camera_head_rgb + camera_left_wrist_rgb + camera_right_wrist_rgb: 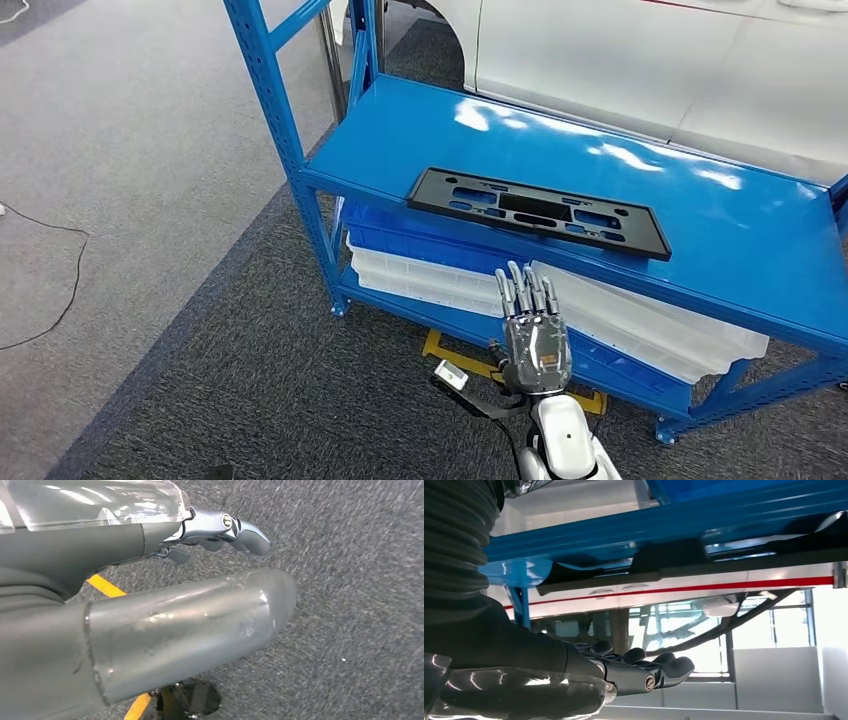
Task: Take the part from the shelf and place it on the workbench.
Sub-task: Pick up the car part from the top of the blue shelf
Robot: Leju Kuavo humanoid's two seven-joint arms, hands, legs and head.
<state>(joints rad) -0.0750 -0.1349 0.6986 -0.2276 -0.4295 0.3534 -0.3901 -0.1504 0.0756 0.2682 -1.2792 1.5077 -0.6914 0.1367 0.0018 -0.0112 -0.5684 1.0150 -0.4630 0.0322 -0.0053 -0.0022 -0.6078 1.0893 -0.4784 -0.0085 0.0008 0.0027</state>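
The part, a flat black rectangular frame with cut-outs [540, 212], lies on the top board of the blue shelf [700, 230], near its front edge. My right hand [535, 330] is raised in front of the shelf, below and just short of the part, fingers stretched out and holding nothing. In the right wrist view the same hand [624, 672] reaches out flat beside the blue shelf edge [674, 525]. My left hand [190, 625] hangs over grey carpet with its fingers [225, 527] extended and nothing in it.
White and blue trays [640, 325] are stacked on the lower shelf level. A white car body [650, 50] stands behind the shelf. A yellow floor piece [470, 360] lies under the shelf, and a thin cable [60, 290] runs over the floor at the left.
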